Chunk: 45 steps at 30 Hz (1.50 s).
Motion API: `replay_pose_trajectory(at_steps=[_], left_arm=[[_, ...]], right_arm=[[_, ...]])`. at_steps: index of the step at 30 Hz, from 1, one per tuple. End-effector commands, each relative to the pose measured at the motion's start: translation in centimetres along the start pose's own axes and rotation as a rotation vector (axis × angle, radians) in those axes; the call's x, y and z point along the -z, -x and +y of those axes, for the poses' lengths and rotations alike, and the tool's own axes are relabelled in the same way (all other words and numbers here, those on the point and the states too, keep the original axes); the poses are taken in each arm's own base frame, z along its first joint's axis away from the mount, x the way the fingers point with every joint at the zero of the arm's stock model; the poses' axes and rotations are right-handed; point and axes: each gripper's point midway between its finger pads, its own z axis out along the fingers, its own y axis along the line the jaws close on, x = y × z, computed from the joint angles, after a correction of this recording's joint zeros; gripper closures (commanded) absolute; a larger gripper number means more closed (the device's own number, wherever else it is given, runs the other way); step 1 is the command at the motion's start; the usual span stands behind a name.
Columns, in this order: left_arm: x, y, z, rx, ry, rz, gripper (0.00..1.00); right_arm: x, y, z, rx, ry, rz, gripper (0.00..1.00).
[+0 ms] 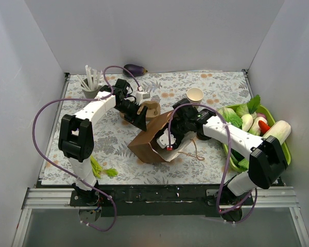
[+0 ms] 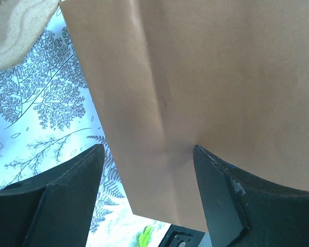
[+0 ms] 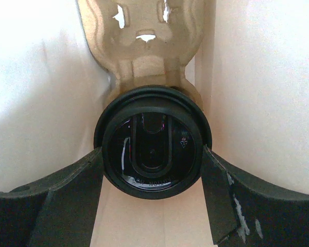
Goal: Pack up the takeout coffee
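Note:
The brown paper bag (image 1: 150, 140) lies on its side mid-table, its mouth toward the right arm. My right gripper (image 1: 171, 139) reaches into that mouth. In the right wrist view the takeout coffee's black lid (image 3: 152, 123) fills the gap of my right gripper (image 3: 152, 154), both fingers against its rim, with pale bag walls on both sides. The tan cup body is hidden behind the lid. My left gripper (image 1: 142, 119) is at the bag's far upper edge. In the left wrist view it (image 2: 148, 149) stands open over the bag's brown side (image 2: 206, 77), the right finger (image 2: 221, 195) touching the paper.
A tan pulp cup carrier (image 1: 150, 109) sits just behind the bag and another shows beyond the cup (image 3: 144, 46), inside the bag. A lidless paper cup (image 1: 194, 94) stands behind the right arm. A green tray (image 1: 286, 154) of vegetables is at the right, a holder of white utensils (image 1: 91, 85) and an eggplant (image 1: 135, 69) at the back.

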Motion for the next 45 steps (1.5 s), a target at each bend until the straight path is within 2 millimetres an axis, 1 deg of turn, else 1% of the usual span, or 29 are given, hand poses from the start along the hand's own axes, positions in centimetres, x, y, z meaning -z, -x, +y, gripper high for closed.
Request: replay_pose_trajectory(at_steps=[1,7,9,10,12,14,17,21,23,24,26,27,30,33,40,45], left_arm=[[2.5,1.5,-0.6,-0.074,0.073,-0.046,0.31],[4.0,1.7,-0.7,-0.082,0.136,-0.064,0.30],[4.7,2.0,-0.7,-0.085,0.161,-0.071,0.29],[5.3,2.1,-0.5,-0.086,0.186,-0.077,0.29],[6.1,2.4,-0.1,-0.087,0.213,-0.094,0.28],[7.3,3.1,0.0,-0.091,0.234,-0.124,0.28],[7.9,3.8,-0.5,-0.116,0.233,-0.155,0.27],[8.2,4.3,-1.3,-0.104,0.215,-0.183,0.27],[8.3,4.2,-1.5,-0.106,0.215,-0.188,0.27],[8.7,4.3,-1.7,-0.117,0.224,-0.200,0.27],[8.7,4.0,-1.8,-0.119,0.227,-0.200,0.27],[8.9,3.8,-2.0,-0.126,0.230,-0.205,0.27],[8.8,3.2,-2.1,-0.120,0.228,-0.204,0.27],[9.0,2.9,-2.5,-0.122,0.231,-0.218,0.27],[9.2,2.3,-3.1,-0.126,0.235,-0.231,0.27],[9.3,2.3,-3.3,-0.130,0.239,-0.229,0.27]], right_arm=[[0.1,0.0,-1.0,0.034,0.007,-0.009,0.99],[-0.5,-0.4,-0.7,0.033,0.057,-0.015,0.99],[-0.7,-0.4,-0.2,0.023,0.086,-0.022,0.99],[-0.3,-0.1,0.1,0.009,0.114,-0.029,0.99],[-0.4,-0.1,0.6,-0.010,0.151,-0.035,0.99],[-0.2,0.1,1.2,-0.038,0.200,-0.040,0.99],[0.1,0.3,2.2,-0.063,0.252,-0.037,0.99],[0.5,0.9,3.0,-0.077,0.312,-0.035,0.99],[0.8,1.4,3.9,-0.096,0.359,-0.035,0.99],[1.0,1.6,3.7,-0.099,0.367,-0.033,0.99],[1.2,1.7,4.2,-0.111,0.405,-0.028,0.99],[1.8,2.1,4.6,-0.130,0.440,-0.031,0.99],[2.1,2.5,6.0,-0.173,0.528,-0.032,0.99],[1.9,2.9,6.1,-0.210,0.536,-0.052,0.99],[-0.3,3.2,5.7,-0.284,0.504,-0.109,0.99],[-0.8,3.1,5.4,-0.326,0.481,-0.127,0.99]])
